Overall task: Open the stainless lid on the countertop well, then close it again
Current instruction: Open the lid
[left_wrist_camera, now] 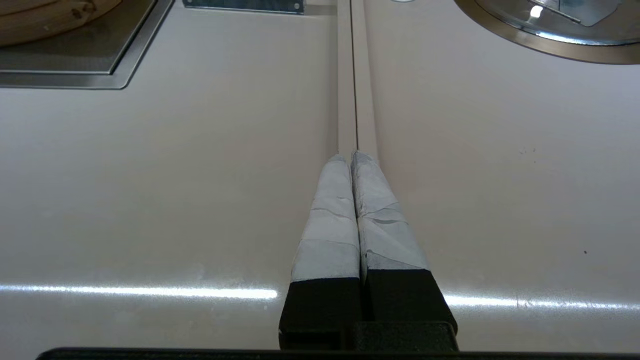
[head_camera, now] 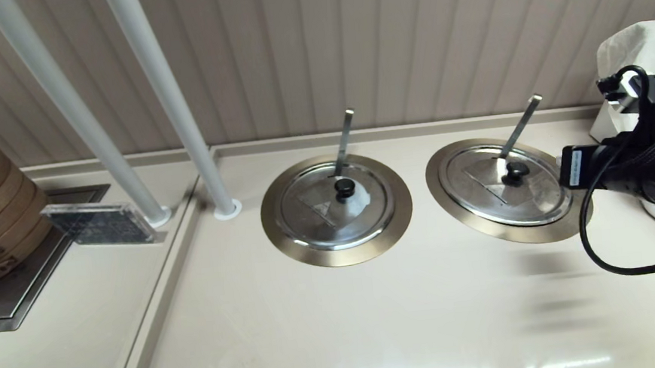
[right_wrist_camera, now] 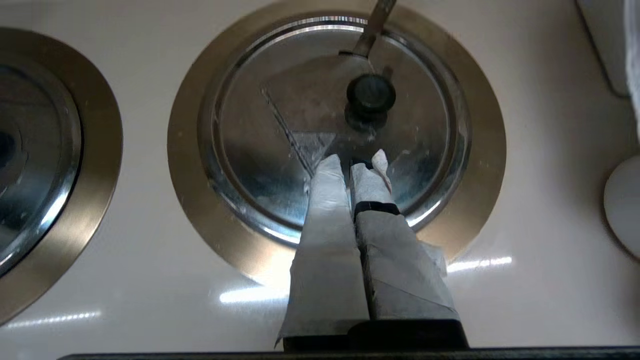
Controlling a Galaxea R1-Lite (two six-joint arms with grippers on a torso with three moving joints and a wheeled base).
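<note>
the right gripper, fingers pressed together and empty, hovers above the stainless lid, short of its knob.

two steel lids, two bronze-steel rings, two utensil handles, two white poles

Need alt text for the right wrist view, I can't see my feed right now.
The right tool, fingers shut, hovers over the stainless lid, which sits closed in the countertop well, short of its black knob. A utensil handle slants through the lid's edge; the twin well is beside it.
</note>
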